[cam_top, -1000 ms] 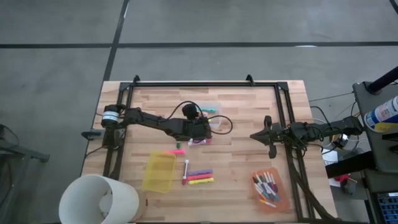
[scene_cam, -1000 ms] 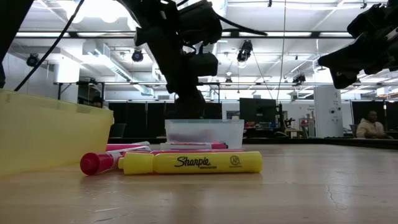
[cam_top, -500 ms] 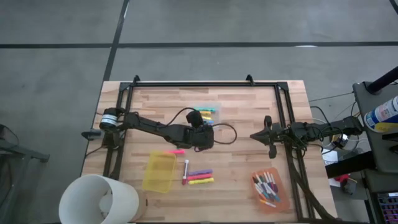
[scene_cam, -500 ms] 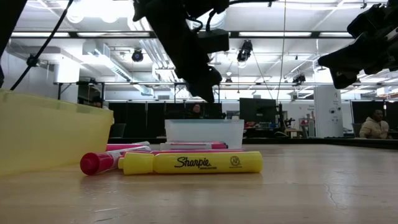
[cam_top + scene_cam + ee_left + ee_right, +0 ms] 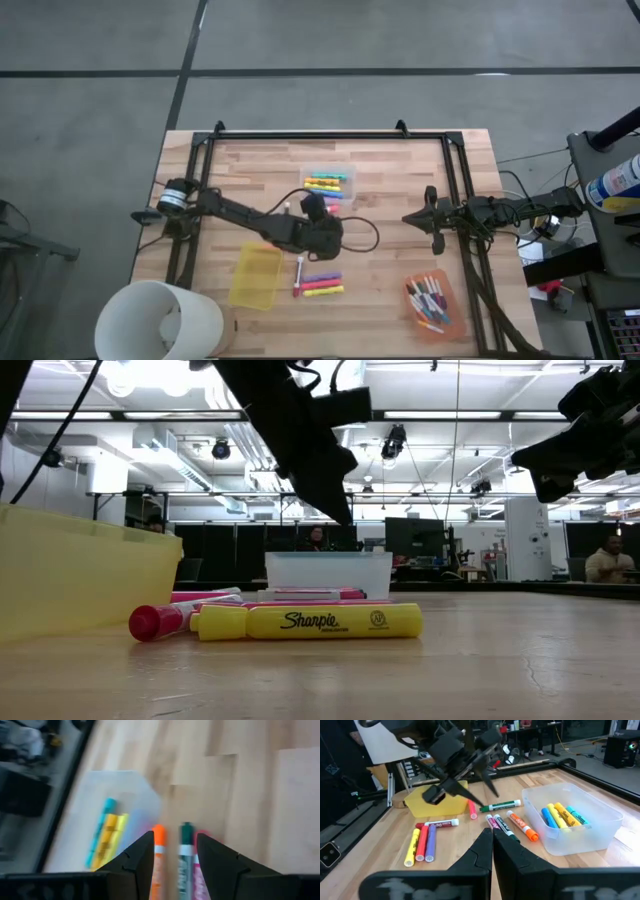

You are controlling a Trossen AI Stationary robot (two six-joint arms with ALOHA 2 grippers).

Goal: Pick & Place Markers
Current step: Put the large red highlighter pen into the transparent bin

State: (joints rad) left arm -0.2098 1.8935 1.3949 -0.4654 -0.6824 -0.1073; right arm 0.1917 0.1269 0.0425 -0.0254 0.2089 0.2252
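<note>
High view: the left gripper [image 5: 318, 235] hangs over the middle of the table [image 5: 400, 190], between the clear bin [image 5: 330, 183] and a small row of markers [image 5: 322, 284] beside the yellow bin [image 5: 256, 276]; several markers already lie in the clear bin, more fill the orange bin [image 5: 433, 305]; the right gripper [image 5: 432, 220] waits near the table's right frame.

Low view: a yellow marker [image 5: 308, 622] and a pink one [image 5: 160, 622] lie on the table in front of the clear bin [image 5: 328, 573]; the left arm slants down above them, well clear of the wood.

Left wrist view: the left jaws stand released and hold nothing; just past them lie an orange marker [image 5: 159, 855] and a green marker [image 5: 186, 855] side by side, a pink one touching the green; the clear bin [image 5: 100, 830] is near.

Right wrist view: the right jaws are clenched on nothing; loose markers lie beside the clear bin [image 5: 575, 822], others near the yellow bin [image 5: 437, 802].

Risks, as I judge them: the markers lie so close that closing on one may pinch or nudge its neighbour; round barrels could roll away from a jaw that lands off-centre; a descent too near the clear bin could knock its wall and shift it; a marker gripped near its end may tilt and slip out on the way to a bin.
</note>
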